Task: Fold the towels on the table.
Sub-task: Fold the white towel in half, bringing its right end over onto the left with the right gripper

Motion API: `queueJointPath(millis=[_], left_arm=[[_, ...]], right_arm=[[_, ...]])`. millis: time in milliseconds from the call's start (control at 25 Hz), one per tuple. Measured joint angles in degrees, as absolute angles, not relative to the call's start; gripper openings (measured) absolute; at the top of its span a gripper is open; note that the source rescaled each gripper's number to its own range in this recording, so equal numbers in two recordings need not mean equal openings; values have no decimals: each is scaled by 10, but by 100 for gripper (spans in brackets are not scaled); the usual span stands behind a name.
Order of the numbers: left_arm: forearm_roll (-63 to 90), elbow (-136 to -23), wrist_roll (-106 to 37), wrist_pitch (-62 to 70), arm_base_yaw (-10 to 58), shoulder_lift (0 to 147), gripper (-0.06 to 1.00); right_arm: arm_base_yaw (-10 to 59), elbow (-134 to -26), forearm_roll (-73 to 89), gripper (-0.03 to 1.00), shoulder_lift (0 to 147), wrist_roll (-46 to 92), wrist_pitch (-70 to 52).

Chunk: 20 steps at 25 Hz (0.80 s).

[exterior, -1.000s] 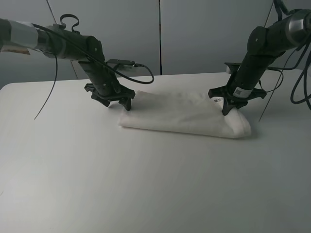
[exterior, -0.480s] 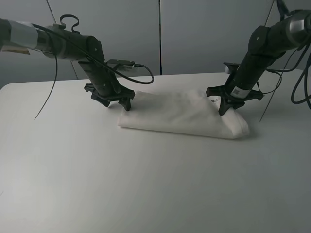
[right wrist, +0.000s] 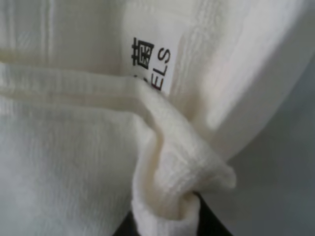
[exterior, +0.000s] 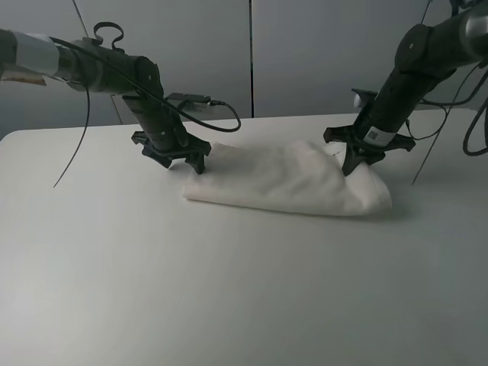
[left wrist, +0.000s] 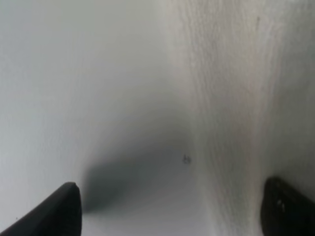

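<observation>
Compared with a second earlier, the right pincer (exterior: pixel 351 169) had risen slightly at the upper right of the high view. It had drawn the right end of the towel (exterior: pixel 282 183) up into a taller hump and was clamped on a bunched fold of cloth. The left pincer (exterior: pixel 200 166) had hardly shifted, its jaws spread wide astride the towel's left edge. The towel lay folded on the white surface (exterior: pixel 229 290), above frame centre. Its tag (right wrist: pixel 150 64) showed a dark Chinese character beside the letters "ELS".

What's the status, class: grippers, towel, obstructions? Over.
Left gripper open astride towel edge. Right gripper shut on towel corner. Towel folded, lying on table. Nothing in the way.
</observation>
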State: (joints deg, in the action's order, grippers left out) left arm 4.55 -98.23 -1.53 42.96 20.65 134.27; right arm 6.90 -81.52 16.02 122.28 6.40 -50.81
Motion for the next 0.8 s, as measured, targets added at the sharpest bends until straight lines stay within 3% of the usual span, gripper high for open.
queueJointPath(millis=[320, 600, 800], left_arm=[[46, -982, -15, 432, 207, 1343, 95], [46, -983, -15, 435, 207, 1343, 95], [46, -983, -15, 436, 207, 1343, 95]], right_arm=[[69, -815, 211, 0, 1161, 68, -537], [70, -815, 347, 0, 1150, 125, -560], [105, -815, 416, 0, 1150, 153, -538]])
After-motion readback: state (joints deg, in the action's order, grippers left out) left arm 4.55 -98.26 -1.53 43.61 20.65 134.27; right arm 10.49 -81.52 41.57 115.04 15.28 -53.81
